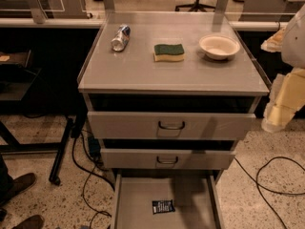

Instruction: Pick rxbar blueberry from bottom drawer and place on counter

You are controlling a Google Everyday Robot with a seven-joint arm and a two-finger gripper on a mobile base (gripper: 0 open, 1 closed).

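Observation:
The rxbar blueberry (163, 206) is a small dark bar with white lettering. It lies flat on the grey floor of the bottom drawer (138, 199), which is pulled out below the two handled drawers. The counter (143, 70) is the grey cabinet top above. My gripper (281, 106) shows as a cream-coloured part at the right edge of the view, beside the cabinet and higher than the counter top. It is well away from the bar and holds nothing that I can see.
On the counter stand a lying can (120, 37), a green-and-yellow sponge (169, 52) and a white bowl (219, 46). The top drawer (171, 124) and middle drawer (167, 159) stick out slightly. Cables (271, 175) lie on the floor, and shoes (19, 185) are at the left.

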